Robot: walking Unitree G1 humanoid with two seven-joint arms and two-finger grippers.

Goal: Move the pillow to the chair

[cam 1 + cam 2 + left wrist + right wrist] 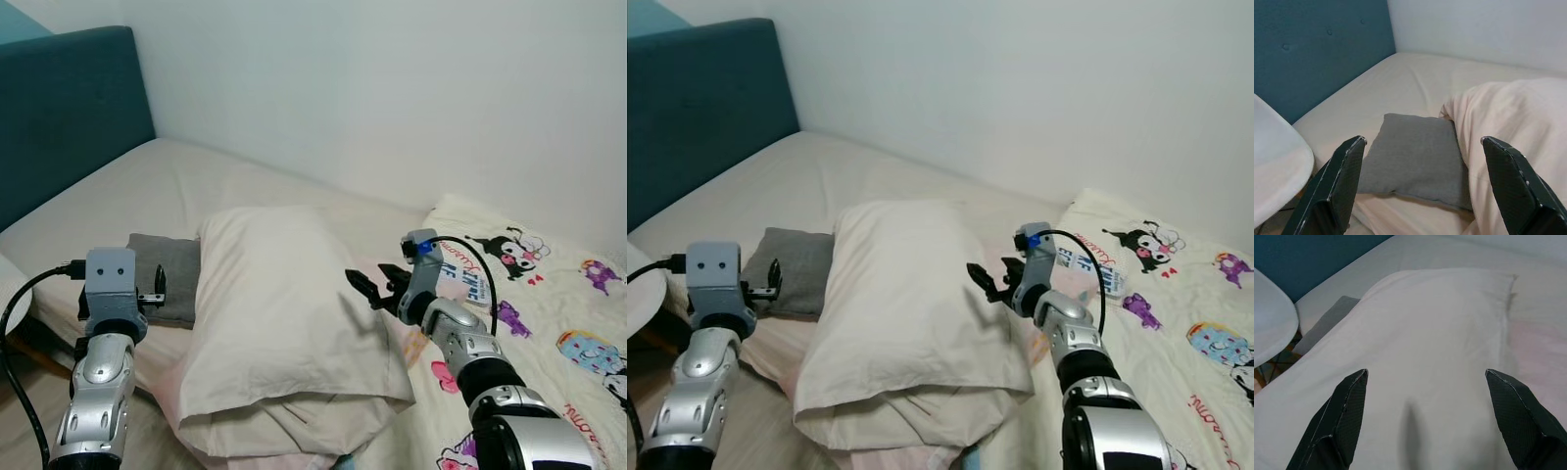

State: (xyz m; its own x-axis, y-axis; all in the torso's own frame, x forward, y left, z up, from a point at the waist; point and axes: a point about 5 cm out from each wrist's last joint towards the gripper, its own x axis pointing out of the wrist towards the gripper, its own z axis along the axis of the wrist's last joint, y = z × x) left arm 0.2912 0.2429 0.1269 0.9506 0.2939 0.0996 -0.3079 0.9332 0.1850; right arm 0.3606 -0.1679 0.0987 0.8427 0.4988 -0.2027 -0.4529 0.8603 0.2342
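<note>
The cream pillow lies across the near edge of the bed, at centre of my head view, long axis running from 12 to 6 o'clock. Its near end overhangs the mattress edge slightly and its case is folded under there.

A smaller grey cushion lies flat at 9 o'clock of the pillow, touching it, partly tucked beneath the pillow's edge.

My right hand sits at 3 o'clock of the pillow, just above its side, fingers spread wide and holding nothing. In the right wrist view the two black fingers frame the pillow's top surface; whether they touch it I cannot tell.

My left hand is at 9 o'clock of the cushion, over the bed's edge, fingers wide apart and empty. The left wrist view looks along them at the grey cushion and the pillow's side.

A white chair seat shows at 8 o'clock, beside the bed, well apart from the pillow.

Teal headboard at 10 o'clock. Cartoon-printed quilt at 3 o'clock on the bed.
</note>
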